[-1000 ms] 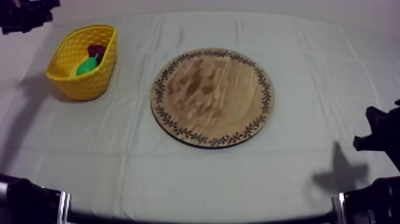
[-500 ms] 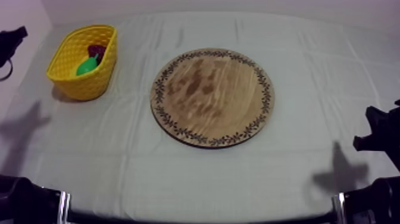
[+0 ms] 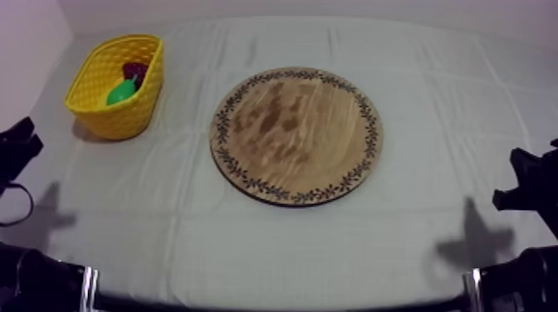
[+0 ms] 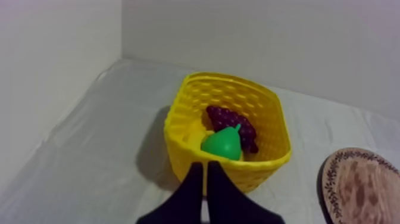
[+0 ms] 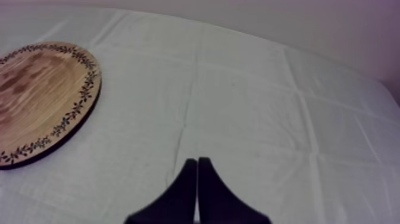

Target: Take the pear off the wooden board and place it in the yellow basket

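Left wrist view: left jaws together, aimed at yellow basket (image 4: 178, 137).

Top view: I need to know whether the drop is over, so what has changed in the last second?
The left gripper, shut on nothing, drew back from beyond the yellow woven basket down the left side of the table. Nothing was gripped or let go. The green toy pear and purple bunch of grapes stayed in the basket; the round wooden board and the right gripper did not move.

Bare lab-style test bench: cloth-draped table (image 3: 166, 236), blank white walls (image 4: 268, 42), toy fruit (image 4: 222, 145) in a yellow basket (image 4: 181, 143).
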